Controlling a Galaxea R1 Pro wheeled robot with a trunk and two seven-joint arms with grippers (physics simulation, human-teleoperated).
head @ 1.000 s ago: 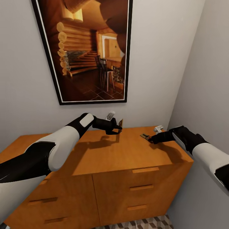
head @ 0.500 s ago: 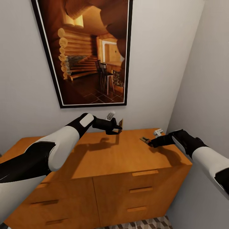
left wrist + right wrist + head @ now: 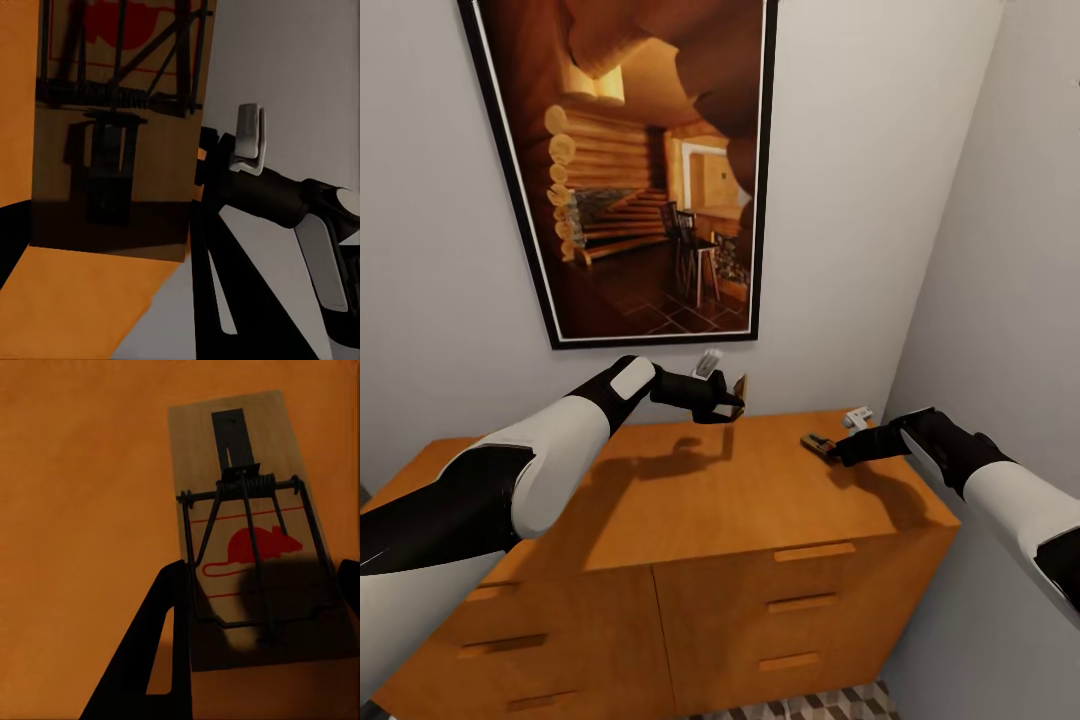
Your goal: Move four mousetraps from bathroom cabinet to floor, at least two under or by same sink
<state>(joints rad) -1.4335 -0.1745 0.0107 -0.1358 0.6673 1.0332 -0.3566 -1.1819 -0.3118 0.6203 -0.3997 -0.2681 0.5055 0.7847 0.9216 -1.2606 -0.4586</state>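
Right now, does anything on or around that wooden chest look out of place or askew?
Nothing looks broken or spilled. One mousetrap is off the chest, held up on edge in the left gripper. Another trap lies flat at the right gripper. Two pale brackets, one on each wrist.

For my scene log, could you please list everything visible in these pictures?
Mousetraps: two. One brown, held up in the left gripper; one brown between the right gripper's fingers at the cabinet top.
Cabinet: one, orange-brown, drawers with bar handles, against the wall.
Picture: one, black frame, log-cabin interior, on the wall above.
Floor: cube-pattern tiles, at the cabinet's foot.
Left gripper: black, above the top.
Right gripper: black, low over the top.
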